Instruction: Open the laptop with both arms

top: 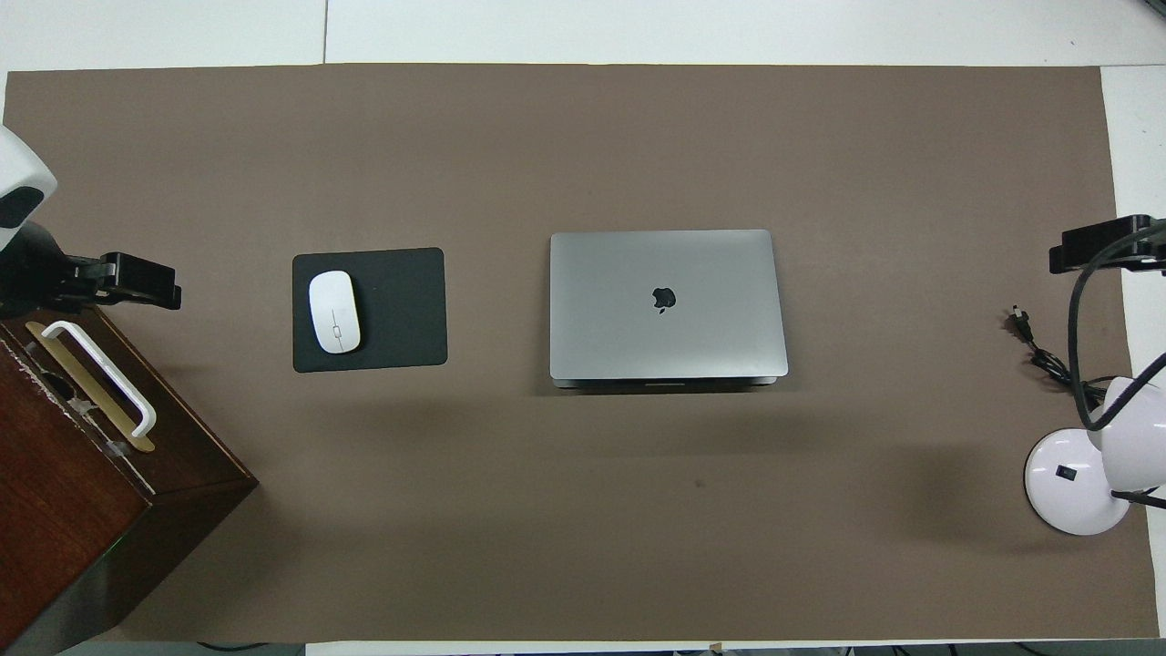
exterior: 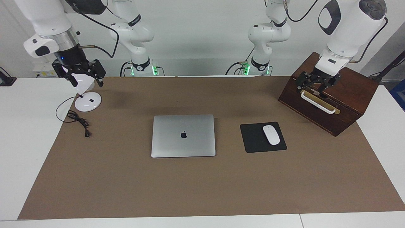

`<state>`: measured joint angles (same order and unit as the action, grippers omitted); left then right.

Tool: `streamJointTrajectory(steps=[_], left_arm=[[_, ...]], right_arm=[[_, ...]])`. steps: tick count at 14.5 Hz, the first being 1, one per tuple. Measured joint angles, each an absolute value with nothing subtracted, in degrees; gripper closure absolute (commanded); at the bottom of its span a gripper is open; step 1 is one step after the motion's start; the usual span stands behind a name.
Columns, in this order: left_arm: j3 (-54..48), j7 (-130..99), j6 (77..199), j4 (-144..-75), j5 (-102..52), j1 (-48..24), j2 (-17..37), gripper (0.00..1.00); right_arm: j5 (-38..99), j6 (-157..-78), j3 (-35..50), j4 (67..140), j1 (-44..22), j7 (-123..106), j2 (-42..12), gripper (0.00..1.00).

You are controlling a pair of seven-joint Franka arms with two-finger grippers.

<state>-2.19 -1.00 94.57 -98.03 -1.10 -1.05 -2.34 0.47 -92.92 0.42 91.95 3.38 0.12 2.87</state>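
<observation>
Count on the table:
- laptop (exterior: 183, 136): one, lid shut.
- black mouse pad (exterior: 253, 139): one.
- white mouse (exterior: 271, 135): one, on the pad.
- dark wooden box (exterior: 348, 95): one, with one white handle (exterior: 317, 102).
- white desk lamp (exterior: 87, 101): one, with one black cable (exterior: 77, 119).
- brown mat (exterior: 202, 190): one.
- white robot arms: two, one gripper each, the left gripper (exterior: 318, 83) and the right gripper (exterior: 83, 73).

A white mouse (exterior: 271, 135) rests on a black mouse pad (exterior: 253, 139). A wooden box (exterior: 348, 95) with a white handle (exterior: 317, 102) occupies the left arm's end; a white lamp base (exterior: 88, 102) and black cable (exterior: 77, 120) occupy the right arm's end of the surface (exterior: 126, 177).
</observation>
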Motion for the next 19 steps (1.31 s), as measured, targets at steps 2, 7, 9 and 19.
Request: streamJointTrajectory(steps=[2,7,9,19], left_arm=[[-2.19,-0.99,94.59,-98.02,-1.1,-1.05,-2.34,0.0],[-2.26,-0.97,94.61,-97.98,-1.1,-1.07,-2.34,0.0],[-2.47,-0.97,94.62,-97.98,-1.1,-1.12,-2.34,0.0],[-3.17,-6.97,94.59,-97.98,-1.1,-1.19,-2.34,0.0]], right_arm=[[0.47,-92.92,0.42,91.95,3.38,0.12,2.87,0.0],[0.47,-92.92,0.41,91.95,3.38,0.12,2.87,0.0],[0.47,-92.92,0.41,91.95,3.38,0.12,2.87,0.0],[0.47,-93.35,0.41,91.95,3.38,0.12,2.87,0.0]])
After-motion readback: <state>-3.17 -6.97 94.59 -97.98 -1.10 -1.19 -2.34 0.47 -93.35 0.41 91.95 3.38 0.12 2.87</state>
